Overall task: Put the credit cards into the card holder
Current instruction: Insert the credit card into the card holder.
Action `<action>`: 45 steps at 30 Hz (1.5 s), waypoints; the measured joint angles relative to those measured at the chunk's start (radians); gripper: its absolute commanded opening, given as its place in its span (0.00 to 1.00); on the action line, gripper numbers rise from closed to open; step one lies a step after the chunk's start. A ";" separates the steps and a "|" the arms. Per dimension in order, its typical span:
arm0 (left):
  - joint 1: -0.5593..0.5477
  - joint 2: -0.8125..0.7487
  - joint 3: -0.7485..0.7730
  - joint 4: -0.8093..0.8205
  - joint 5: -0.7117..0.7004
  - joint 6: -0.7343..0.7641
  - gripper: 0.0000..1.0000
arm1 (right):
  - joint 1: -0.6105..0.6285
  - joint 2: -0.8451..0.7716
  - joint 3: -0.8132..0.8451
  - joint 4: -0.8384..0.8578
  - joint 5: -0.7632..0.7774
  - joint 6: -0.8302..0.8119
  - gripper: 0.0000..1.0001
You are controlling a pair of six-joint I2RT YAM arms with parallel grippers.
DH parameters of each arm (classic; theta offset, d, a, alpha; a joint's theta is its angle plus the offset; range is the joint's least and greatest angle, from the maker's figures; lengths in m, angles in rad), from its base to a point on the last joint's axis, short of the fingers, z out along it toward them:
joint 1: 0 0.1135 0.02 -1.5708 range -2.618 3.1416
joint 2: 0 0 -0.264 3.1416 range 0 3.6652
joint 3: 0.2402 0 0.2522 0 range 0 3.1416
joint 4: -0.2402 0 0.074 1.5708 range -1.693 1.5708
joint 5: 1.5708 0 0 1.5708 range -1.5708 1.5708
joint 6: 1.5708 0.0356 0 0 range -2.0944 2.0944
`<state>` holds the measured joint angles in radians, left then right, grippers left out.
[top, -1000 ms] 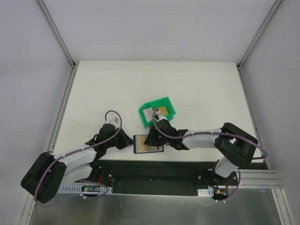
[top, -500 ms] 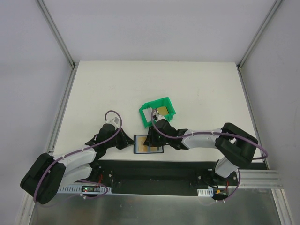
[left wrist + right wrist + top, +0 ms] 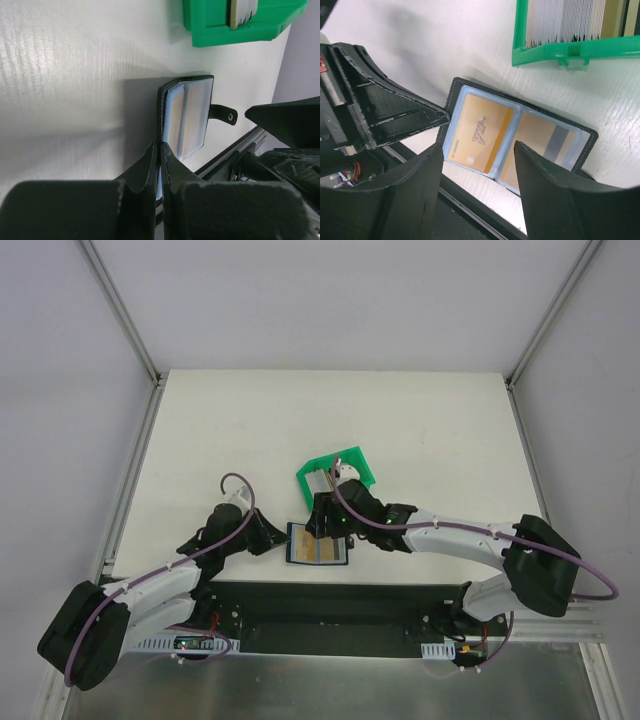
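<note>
The black card holder (image 3: pixel 318 546) lies open on the table near the front edge. Its bluish sleeves hold a gold card marked VIP (image 3: pixel 480 132) and a gold card with a grey stripe (image 3: pixel 545 145). My left gripper (image 3: pixel 281 542) is shut on the holder's left edge, as the left wrist view (image 3: pixel 161 147) shows. My right gripper (image 3: pixel 477 165) is open and empty, hovering just above the open holder (image 3: pixel 515 137); it also shows in the top view (image 3: pixel 322 528). Several more cards (image 3: pixel 570 20) stand upright in the green bin.
The green open-fronted bin (image 3: pixel 358 465) sits just behind the holder, partly hidden by my right wrist; it also shows in the wrist views (image 3: pixel 570 50) (image 3: pixel 235 25). The holder's tab with a snap (image 3: pixel 222 114) sticks out on the right. The table's front edge (image 3: pixel 330 582) is close.
My right arm has stretched out, its elbow swinging right, and the wrist has drawn back a little toward the bin. The holder has turned slightly. My left gripper still holds its edge.
</note>
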<state>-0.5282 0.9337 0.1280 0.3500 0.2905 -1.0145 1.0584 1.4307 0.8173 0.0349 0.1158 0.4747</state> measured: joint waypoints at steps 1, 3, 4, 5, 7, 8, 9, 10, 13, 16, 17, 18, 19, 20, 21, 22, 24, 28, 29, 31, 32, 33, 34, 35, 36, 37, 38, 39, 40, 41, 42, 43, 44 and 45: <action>0.000 -0.010 0.000 -0.002 0.000 0.000 0.00 | 0.000 0.001 0.003 -0.009 0.000 0.002 0.62; 0.000 -0.030 0.003 -0.017 0.000 0.000 0.00 | 0.000 0.007 0.004 -0.027 0.000 0.011 0.62; 0.000 -0.038 0.006 -0.026 0.000 0.001 0.00 | 0.000 0.014 0.004 -0.039 0.000 0.019 0.62; 0.000 -0.043 0.008 -0.033 0.001 0.001 0.00 | 0.000 0.022 0.005 -0.048 0.000 0.023 0.62; 0.000 -0.057 0.014 -0.048 0.002 0.001 0.00 | 0.000 0.047 0.008 -0.065 -0.008 0.034 0.63; 0.000 -0.063 0.016 -0.053 0.005 0.001 0.00 | 0.000 0.060 0.009 -0.070 -0.017 0.036 0.63; 0.000 -0.070 0.016 -0.058 0.007 0.001 0.00 | 0.000 0.072 0.010 -0.072 -0.027 0.039 0.63; 0.000 -0.075 0.016 -0.060 0.010 0.001 0.00 | 0.001 0.089 0.014 -0.077 -0.040 0.041 0.64; 0.000 -0.084 0.016 -0.061 0.017 0.002 0.00 | 0.006 0.117 0.027 -0.079 -0.062 0.045 0.66; 0.000 -0.085 0.019 -0.063 0.023 0.003 0.00 | 0.019 0.150 0.060 -0.077 -0.080 0.045 0.68; 0.000 -0.085 0.021 -0.064 0.024 0.005 0.00 | 0.024 0.154 0.069 -0.077 -0.082 0.045 0.68; 0.000 -0.085 0.022 -0.064 0.024 0.005 0.00 | 0.028 0.156 0.076 -0.077 -0.086 0.045 0.69; 0.000 -0.085 0.023 -0.065 0.025 0.006 0.00 | 0.031 0.156 0.083 -0.077 -0.088 0.045 0.69; 0.000 -0.086 0.024 -0.065 0.025 0.007 0.00 | 0.034 0.158 0.090 -0.077 -0.092 0.045 0.69; 0.000 -0.086 0.025 -0.068 0.025 0.007 0.00 | 0.036 0.159 0.096 -0.077 -0.094 0.045 0.69; 0.000 -0.086 0.026 -0.068 0.026 0.008 0.00 | 0.037 0.162 0.103 -0.077 -0.095 0.045 0.69; 0.000 -0.086 0.027 -0.071 0.027 0.008 0.00 | 0.037 0.170 0.110 -0.077 -0.096 0.045 0.69; 0.000 -0.088 0.027 -0.072 0.028 0.008 0.00 | 0.038 0.186 0.111 -0.085 -0.095 0.045 0.68; 0.000 -0.088 0.027 -0.072 0.029 0.008 0.00 | 0.038 0.190 0.111 -0.090 -0.095 0.045 0.67; 0.000 -0.090 0.027 -0.072 0.032 0.008 0.00 | 0.039 0.197 0.111 -0.096 -0.096 0.045 0.67; 0.000 -0.091 0.027 -0.072 0.034 0.008 0.00 | 0.039 0.201 0.113 -0.098 -0.096 0.045 0.67; 0.000 -0.091 0.027 -0.072 0.035 0.008 0.00 | 0.039 0.206 0.115 -0.100 -0.096 0.044 0.67; 0.000 -0.091 0.027 -0.072 0.036 0.008 0.00 | 0.040 0.209 0.116 -0.100 -0.097 0.044 0.67; 0.000 -0.091 0.027 -0.072 0.038 0.008 0.00 | 0.040 0.212 0.117 -0.100 -0.097 0.044 0.68; 0.000 -0.091 0.027 -0.072 0.039 0.008 0.00 | 0.040 0.216 0.120 -0.102 -0.097 0.044 0.67; 0.000 -0.091 0.027 -0.072 0.040 0.008 0.00 | 0.041 0.218 0.122 -0.103 -0.097 0.044 0.67; 0.000 -0.091 0.027 -0.072 0.041 0.008 0.00 | 0.041 0.219 0.124 -0.103 -0.097 0.044 0.68; 0.000 -0.091 0.027 -0.072 0.041 0.008 0.00 | 0.042 0.220 0.126 -0.104 -0.097 0.044 0.67; 0.000 -0.090 0.027 -0.072 0.042 0.008 0.00 | 0.042 0.222 0.130 -0.105 -0.097 0.044 0.67; 0.000 -0.090 0.027 -0.072 0.042 0.008 0.00 | 0.042 0.224 0.134 -0.106 -0.097 0.044 0.68; 0.000 -0.090 0.027 -0.072 0.042 0.008 0.00 | 0.042 0.227 0.138 -0.108 -0.097 0.044 0.68; 0.000 -0.090 0.027 -0.072 0.042 0.008 0.00 | 0.043 0.229 0.142 -0.108 -0.097 0.044 0.68; 0.000 -0.089 0.027 -0.072 0.042 0.008 0.00 | 0.043 0.232 0.146 -0.108 -0.097 0.044 0.68; 0.000 -0.089 0.028 -0.071 0.042 0.008 0.00 | 0.044 0.234 0.149 -0.111 -0.097 0.043 0.68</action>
<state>-0.5282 0.8444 0.1558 0.2787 0.3325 -1.0061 1.1027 1.6646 0.9665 -0.0757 0.0193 0.5175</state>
